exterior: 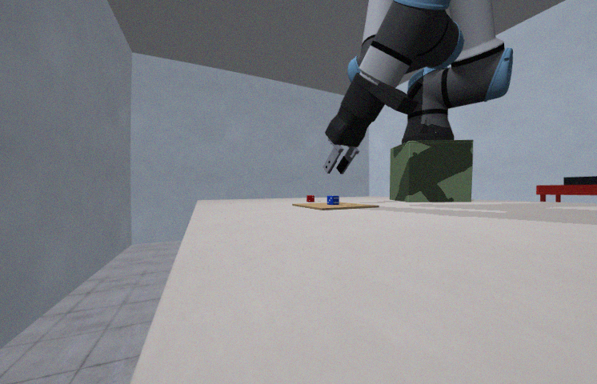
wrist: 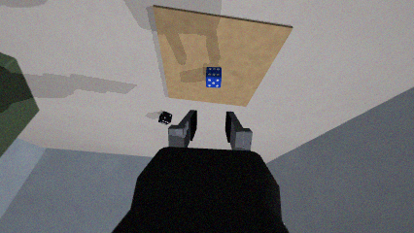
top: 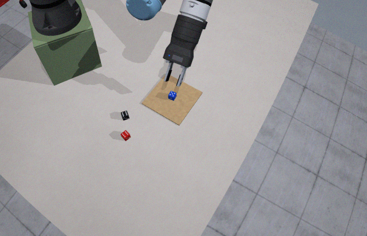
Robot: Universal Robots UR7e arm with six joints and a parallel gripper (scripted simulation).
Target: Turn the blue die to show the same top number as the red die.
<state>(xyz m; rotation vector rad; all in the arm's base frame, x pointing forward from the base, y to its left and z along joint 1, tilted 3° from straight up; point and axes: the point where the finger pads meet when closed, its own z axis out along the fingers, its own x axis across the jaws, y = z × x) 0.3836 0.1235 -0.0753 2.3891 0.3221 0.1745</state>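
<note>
The blue die (top: 172, 95) lies flat on the tan mat (top: 171, 100), near its middle, well inside the edges. It also shows in the wrist view (wrist: 213, 77) and in the side view (exterior: 333, 199). The red die (top: 125, 134) lies on the table off the mat, to the front left; the side view shows it too (exterior: 310, 198). My gripper (top: 174, 78) hangs tilted well above the mat's back part, open and empty. In the side view it (exterior: 338, 164) is clearly above the blue die. The wrist view shows both fingers apart with nothing between them.
A black die (top: 125, 114) lies on the table between the red die and the mat; it also shows in the wrist view (wrist: 165, 117). The arm's green pedestal (top: 64, 48) stands at the back left. A red bench (exterior: 587, 190) is at the far back left.
</note>
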